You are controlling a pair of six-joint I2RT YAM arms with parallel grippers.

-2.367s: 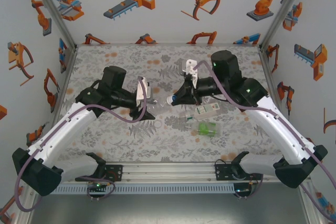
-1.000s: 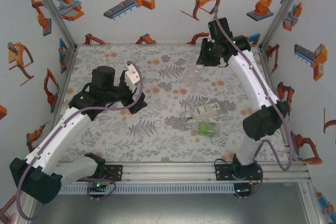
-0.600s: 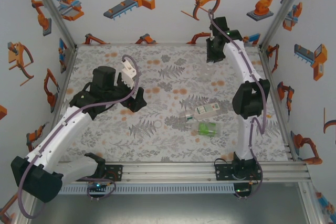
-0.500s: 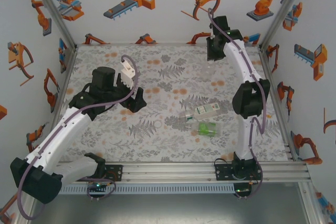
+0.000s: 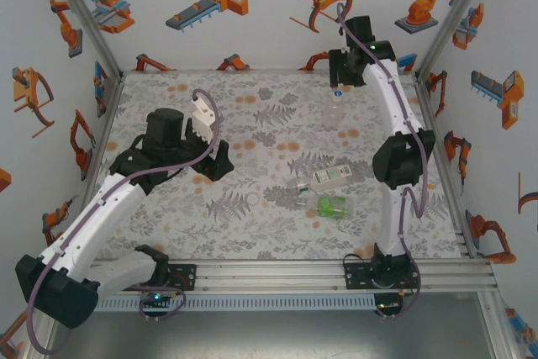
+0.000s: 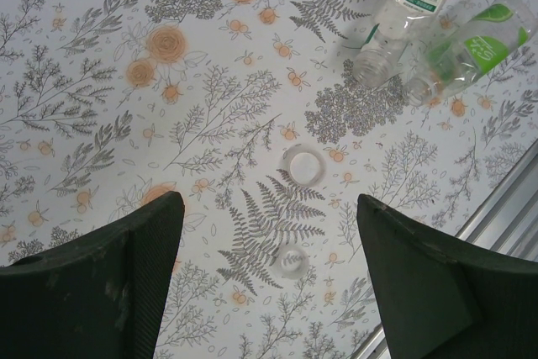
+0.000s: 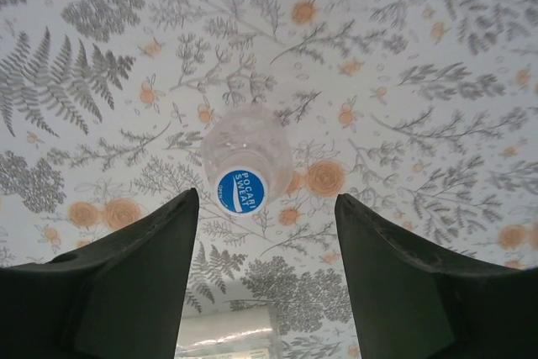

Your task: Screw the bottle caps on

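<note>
A clear bottle (image 7: 246, 142) stands upright at the far back right of the table with a blue cap (image 7: 241, 189) on its neck. My right gripper (image 7: 266, 199) hovers open just above it, touching nothing, and it reaches over that bottle (image 5: 332, 113) in the top view too. My left gripper (image 6: 269, 203) hangs open over two loose white caps, one (image 6: 303, 164) nearer the bottles and one (image 6: 291, 261) below it. A labelled bottle (image 6: 403, 6) and a green-tinted bottle (image 6: 471, 44) lie uncapped side by side, necks toward the caps.
The table's front metal rail (image 6: 496, 208) runs in front of the lying bottles. A clear plastic object (image 7: 227, 338) shows at the bottom edge of the right wrist view; I cannot tell what it is. The back wall (image 5: 269, 6) rises just behind the right gripper.
The right arm swung to the far back, set the blue-capped bottle upright, opened its fingers and let go. The left arm drew back a little, then stayed still.
</note>
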